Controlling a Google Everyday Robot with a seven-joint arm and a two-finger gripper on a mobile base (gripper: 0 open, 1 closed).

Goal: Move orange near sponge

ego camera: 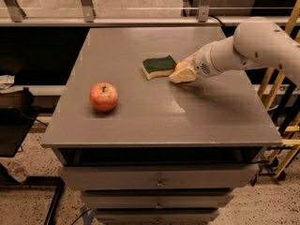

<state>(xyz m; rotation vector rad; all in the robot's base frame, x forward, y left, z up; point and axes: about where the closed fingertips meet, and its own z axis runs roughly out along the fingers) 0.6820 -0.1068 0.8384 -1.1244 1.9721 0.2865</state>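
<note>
The sponge, dark green on top with a pale yellow base, lies flat on the grey table right of centre. My gripper reaches in from the right and sits low on the table, right beside the sponge's right end. Its pale fingers are opening around the orange. Only a small orange patch shows between them.
A red-yellow apple stands on the left part of the table. My white arm crosses the right side of the table. A drawer front is below the table's front edge, and a yellow frame stands to the right.
</note>
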